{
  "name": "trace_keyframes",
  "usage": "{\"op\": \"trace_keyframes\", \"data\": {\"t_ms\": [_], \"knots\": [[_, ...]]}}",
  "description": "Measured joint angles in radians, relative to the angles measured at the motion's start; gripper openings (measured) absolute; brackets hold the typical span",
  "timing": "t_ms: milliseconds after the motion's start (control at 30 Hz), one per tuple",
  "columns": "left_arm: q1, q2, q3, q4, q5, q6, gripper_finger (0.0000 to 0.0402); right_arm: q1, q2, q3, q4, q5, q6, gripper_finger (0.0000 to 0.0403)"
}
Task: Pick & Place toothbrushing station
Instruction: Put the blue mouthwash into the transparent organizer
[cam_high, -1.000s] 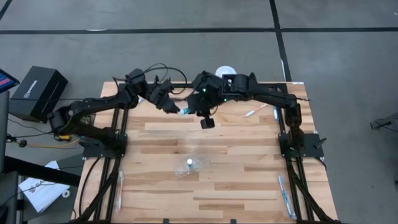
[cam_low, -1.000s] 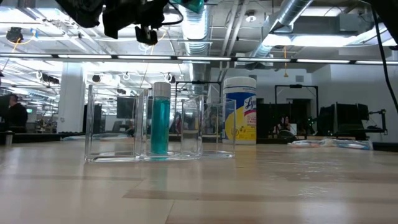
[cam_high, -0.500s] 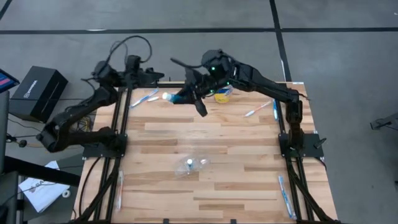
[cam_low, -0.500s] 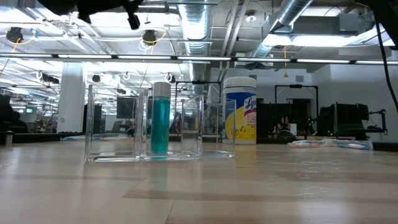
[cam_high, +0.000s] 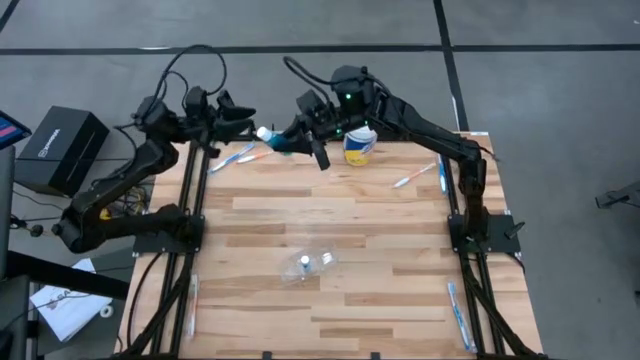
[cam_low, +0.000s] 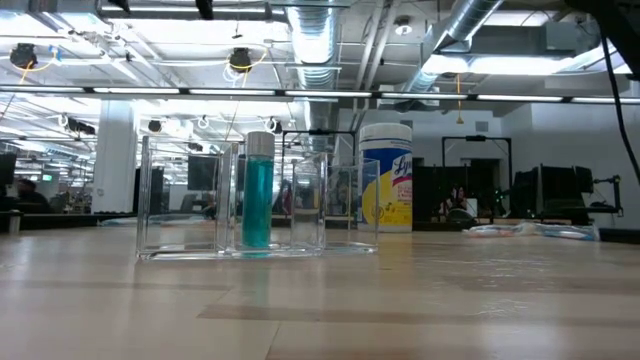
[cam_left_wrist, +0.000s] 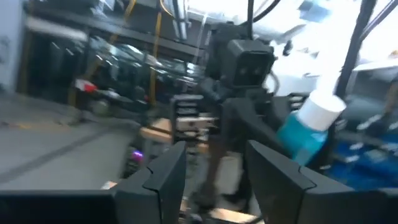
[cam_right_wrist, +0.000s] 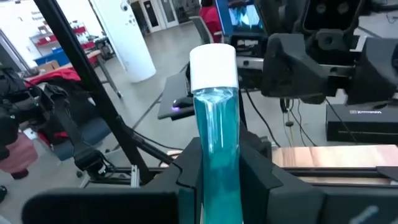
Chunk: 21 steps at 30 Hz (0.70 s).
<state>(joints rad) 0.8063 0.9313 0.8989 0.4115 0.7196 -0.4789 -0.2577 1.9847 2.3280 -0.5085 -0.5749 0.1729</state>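
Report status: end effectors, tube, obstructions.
Right end effector shut on teal tube, aloft over table's far edge. Left end effector open, empty, facing it. Organizer mid-table, one tube inside. No obstruction visible.

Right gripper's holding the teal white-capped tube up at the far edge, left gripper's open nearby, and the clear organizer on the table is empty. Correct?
Not quite: the clear plastic organizer is not empty. The low view shows a second teal tube with a grey cap standing upright in one of its compartments. The rest holds: the right gripper is shut on the teal white-capped tube, and the left gripper is open close by.
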Motion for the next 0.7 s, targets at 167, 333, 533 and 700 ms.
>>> {"op": "trace_keyframes", "data": {"t_ms": [167, 333, 533, 700], "knots": [[-0.059, 0.016, 0.052, -0.021, -0.069, 0.120, 0.0162, -0.006, 0.000, 0.000, -0.004, -0.001, 0.010, 0.0055], [-0.118, 0.021, 0.094, -0.020, -0.077, 0.136, 0.0157, -0.023, 0.000, 0.000, 0.011, -0.002, 0.030, 0.0055], [-0.163, 0.019, 0.139, -0.038, -0.076, 0.138, 0.0157, -0.039, 0.028, -0.001, 0.066, -0.049, 0.077, 0.0055], [-0.150, 0.017, 0.180, -0.266, -0.073, 0.230, 0.0157, -0.033, 0.044, -0.001, 0.063, -0.059, 0.084, 0.0055]]}}
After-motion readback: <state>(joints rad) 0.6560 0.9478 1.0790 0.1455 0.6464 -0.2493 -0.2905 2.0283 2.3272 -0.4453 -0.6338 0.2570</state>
